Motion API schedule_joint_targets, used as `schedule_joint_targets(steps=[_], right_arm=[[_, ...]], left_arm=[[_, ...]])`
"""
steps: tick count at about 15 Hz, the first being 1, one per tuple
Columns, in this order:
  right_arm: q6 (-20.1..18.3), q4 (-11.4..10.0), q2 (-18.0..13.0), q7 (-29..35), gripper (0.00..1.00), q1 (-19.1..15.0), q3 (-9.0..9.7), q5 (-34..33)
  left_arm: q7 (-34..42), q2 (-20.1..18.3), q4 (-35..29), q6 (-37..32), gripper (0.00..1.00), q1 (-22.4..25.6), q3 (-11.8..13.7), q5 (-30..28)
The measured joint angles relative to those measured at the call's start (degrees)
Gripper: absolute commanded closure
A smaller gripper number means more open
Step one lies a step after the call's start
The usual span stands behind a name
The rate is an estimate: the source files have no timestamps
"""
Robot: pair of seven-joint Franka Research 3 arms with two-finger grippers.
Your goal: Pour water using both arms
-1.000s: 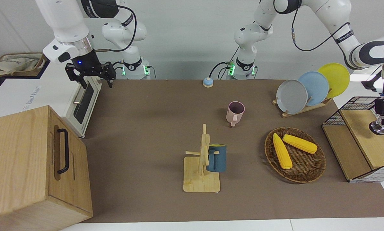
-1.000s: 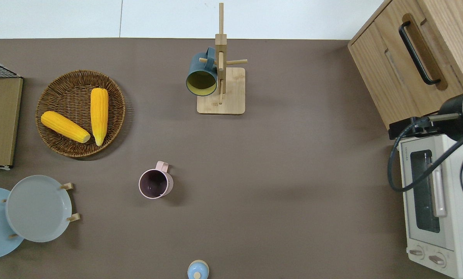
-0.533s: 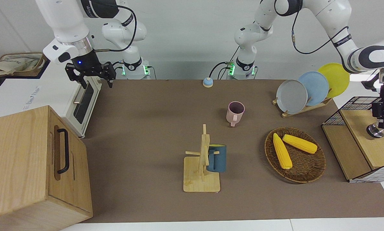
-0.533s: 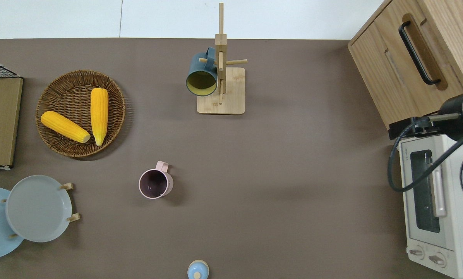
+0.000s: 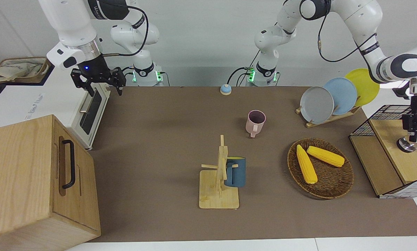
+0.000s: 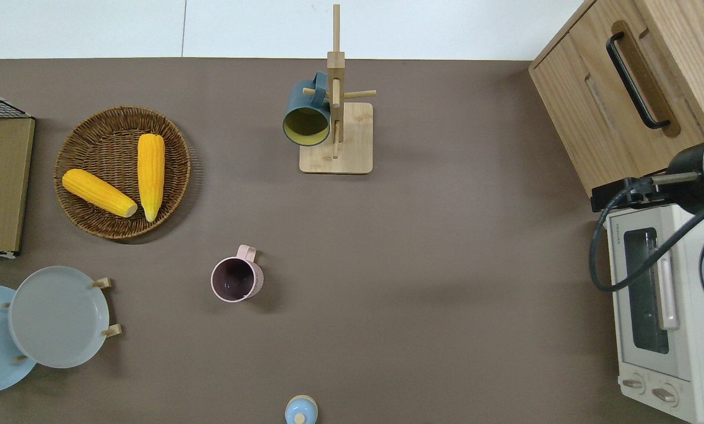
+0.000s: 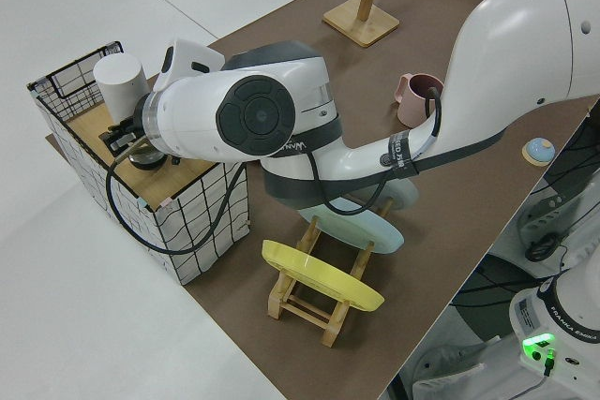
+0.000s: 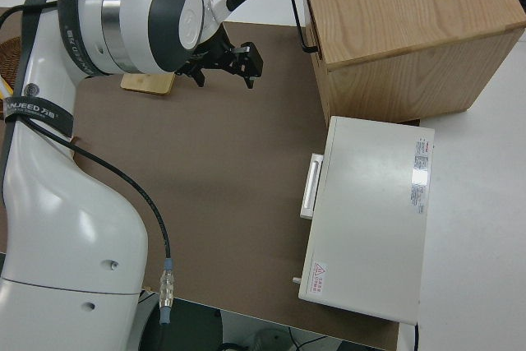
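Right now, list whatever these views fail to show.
- Left arm: its jaws lie outside the overhead view's edge, and its own wrist largely covers them in the left side view.
- Shiny item by them on the rack: too small in the front view to identify.
- Mug: interior dark from overhead, so water is unclear.

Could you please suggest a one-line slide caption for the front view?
Left gripper over the wire-sided wooden shelf; right arm parked; pink mug on brown table.

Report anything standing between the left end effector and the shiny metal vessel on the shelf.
Nothing visible does. The left end effector hangs right at the metal vessel on the shelf; a white cylinder stands beside them.
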Motion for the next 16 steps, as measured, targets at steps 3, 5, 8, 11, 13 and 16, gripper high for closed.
schedule_joint_targets(steps=[3,5,8,11,13,16], right_arm=[[0.00,0.00,0.00,0.00,0.017,0.00,0.00,0.00],[0.00,0.00,0.00,0.00,0.017,0.00,0.00,0.00],[0.00,0.00,0.00,0.00,0.017,0.00,0.00,0.00],[0.00,0.00,0.00,0.00,0.017,0.00,0.00,0.00],[0.00,0.00,0.00,0.00,0.017,0.00,0.00,0.00],[0.00,0.00,0.00,0.00,0.017,0.00,0.00,0.00]], left_arm=[[0.02,0.00,0.00,0.02,0.01,0.04,-0.01,0.00],[0.02,-0.02,0.16,0.11,0.00,0.04,-0.07,-0.06],[-0.07,-0.08,1.04,0.17,0.00,0.04,-0.07,-0.16],[-3.95,-0.25,1.53,0.14,0.00,0.02,-0.19,0.73],[-10.74,-0.65,1.91,-0.53,0.00,0.05,-0.12,8.16],[-18.90,-1.81,2.71,-5.90,0.00,0.02,1.34,17.44]])
